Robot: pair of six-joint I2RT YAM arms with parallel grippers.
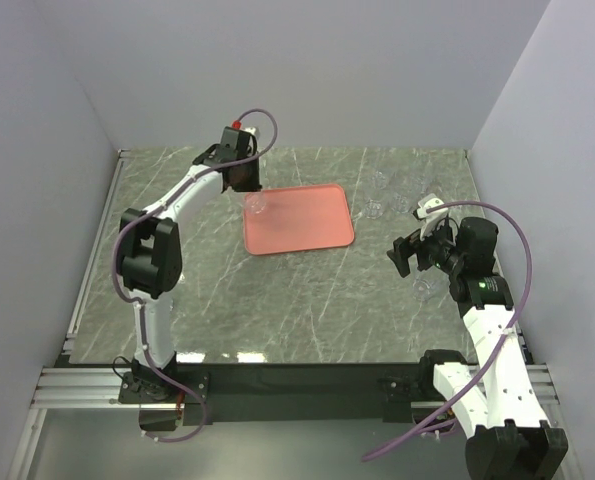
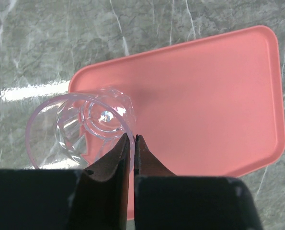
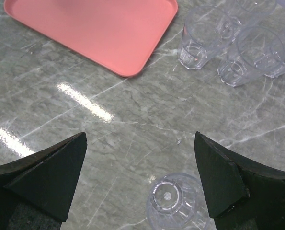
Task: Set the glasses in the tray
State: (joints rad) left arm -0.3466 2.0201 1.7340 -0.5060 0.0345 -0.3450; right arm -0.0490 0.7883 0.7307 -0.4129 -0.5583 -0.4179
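Holding a glass [image 2: 85,124] by its rim, left end effector [image 2: 132,139] pinched tight, tray [image 2: 204,96] just below it. Next: lower, let go. Right end effector [image 3: 140,139] spread wide, empty.

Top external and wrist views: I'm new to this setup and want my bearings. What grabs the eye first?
The salmon-pink tray mid-table stands out against the grey marble table. The left jaws are shut on the wall of one clear glass at the tray's far left corner, while more glasses cluster right of the tray, a lone glass below the open right jaws.
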